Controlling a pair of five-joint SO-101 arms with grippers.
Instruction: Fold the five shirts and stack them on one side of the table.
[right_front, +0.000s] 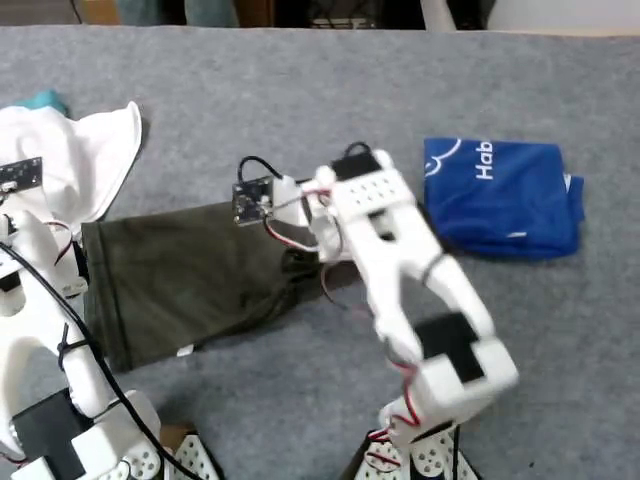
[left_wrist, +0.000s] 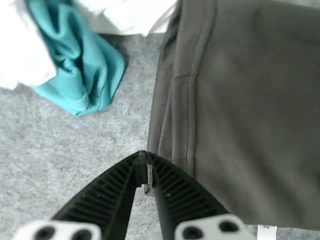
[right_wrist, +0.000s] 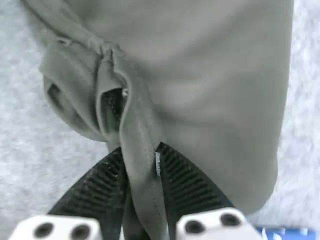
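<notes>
The right end effector (right_wrist: 140, 157) is clamped on a gathered fold of the dark olive shirt (right_front: 190, 280), a ridge of fabric running up between its black ribbed fingers (right_wrist: 182, 185). The bunched cloth just beyond the tips opens into a small loop. Seen from above, the right arm (right_front: 400, 270) comes in from 6 o'clock and bends over the shirt's 3 o'clock end, its wrist hiding the grip itself.

The left end effector (left_wrist: 144, 159) is closed, tips pressed together right at the shirt's seamed edge; whether any cloth is caught between them cannot be told. From above, the left arm (right_front: 40, 300) stands at the shirt's 9 o'clock end.

The olive shirt lies flat on the grey desk (right_front: 300, 90), left of centre, between the two arms. Its long axis runs roughly from 9 o'clock to 3 o'clock, the 3 o'clock end tipped slightly toward 12. The 9 o'clock end is broad and squared off, while the 3 o'clock end narrows into creases under the right wrist. A small white tag (right_front: 185, 350) shows on its 6 o'clock edge.

A blue shirt (right_front: 500, 200) sits folded into a neat block at about 2 o'clock on the desk, a little apart from the olive one. At 10 o'clock a white shirt (right_front: 70, 160) lies loosely heaped, its edge touching the olive shirt's far corner. A teal shirt (right_front: 45, 100) peeks from under the heap on its 12 o'clock side.
</notes>
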